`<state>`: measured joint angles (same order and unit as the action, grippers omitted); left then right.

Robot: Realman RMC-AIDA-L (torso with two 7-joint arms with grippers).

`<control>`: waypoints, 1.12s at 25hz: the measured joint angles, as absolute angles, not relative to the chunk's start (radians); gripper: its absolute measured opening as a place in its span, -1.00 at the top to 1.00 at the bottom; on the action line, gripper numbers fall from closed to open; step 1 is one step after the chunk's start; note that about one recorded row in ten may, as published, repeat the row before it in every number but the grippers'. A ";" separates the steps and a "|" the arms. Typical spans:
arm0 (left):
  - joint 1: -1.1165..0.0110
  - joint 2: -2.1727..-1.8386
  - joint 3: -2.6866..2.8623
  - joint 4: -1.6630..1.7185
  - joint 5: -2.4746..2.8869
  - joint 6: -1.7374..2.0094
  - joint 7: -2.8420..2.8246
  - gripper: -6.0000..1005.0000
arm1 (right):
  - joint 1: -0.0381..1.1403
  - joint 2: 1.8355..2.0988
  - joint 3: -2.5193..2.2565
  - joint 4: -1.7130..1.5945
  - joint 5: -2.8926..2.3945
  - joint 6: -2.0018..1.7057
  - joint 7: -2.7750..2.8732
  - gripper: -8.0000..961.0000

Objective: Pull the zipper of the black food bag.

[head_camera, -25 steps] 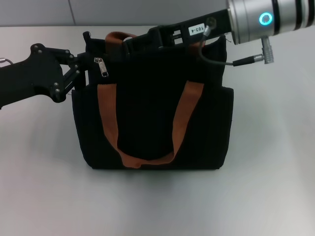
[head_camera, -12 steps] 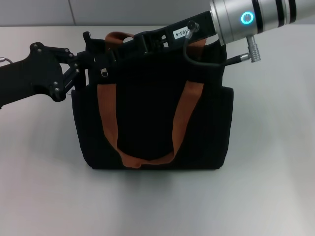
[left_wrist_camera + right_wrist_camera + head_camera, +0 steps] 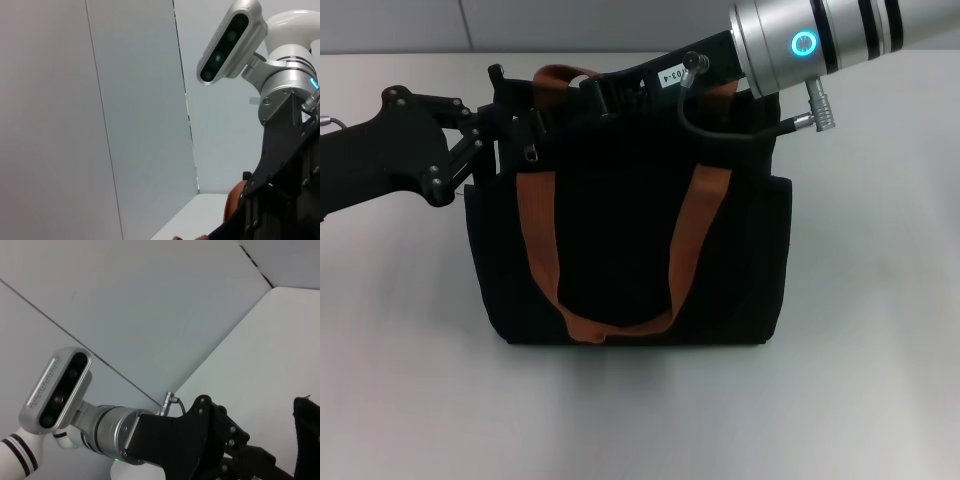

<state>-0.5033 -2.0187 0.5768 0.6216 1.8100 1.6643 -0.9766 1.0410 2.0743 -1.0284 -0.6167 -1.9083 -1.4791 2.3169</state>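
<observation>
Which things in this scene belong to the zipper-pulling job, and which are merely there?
Part of the job:
- black food bag
- zipper
- left gripper, at the bag's top left corner
- right gripper, reaching over the bag's top edge

Merely there:
- table
- wall panels

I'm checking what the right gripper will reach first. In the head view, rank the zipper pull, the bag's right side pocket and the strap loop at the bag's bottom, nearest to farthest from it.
From the right gripper:
1. Zipper, just below it at the bag's top left.
2. Strap loop, low on the front.
3. Right side pocket, on the far edge.
</observation>
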 joint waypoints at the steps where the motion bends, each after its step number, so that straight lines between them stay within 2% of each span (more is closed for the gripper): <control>1: -0.504 -2.019 0.577 0.622 1.810 1.664 -0.978 0.91 | 1.042 2.074 -1.029 -0.617 -1.908 -1.476 2.317 -0.03; 28: -0.509 -2.014 0.577 0.623 1.797 1.670 -0.985 0.91 | 1.038 2.071 -1.043 -0.643 -1.930 -1.476 2.350 0.01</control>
<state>-0.5091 -2.0141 0.5768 0.6227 1.7975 1.6696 -0.9846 1.0385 2.0713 -1.0430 -0.6432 -1.9304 -1.4756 2.3500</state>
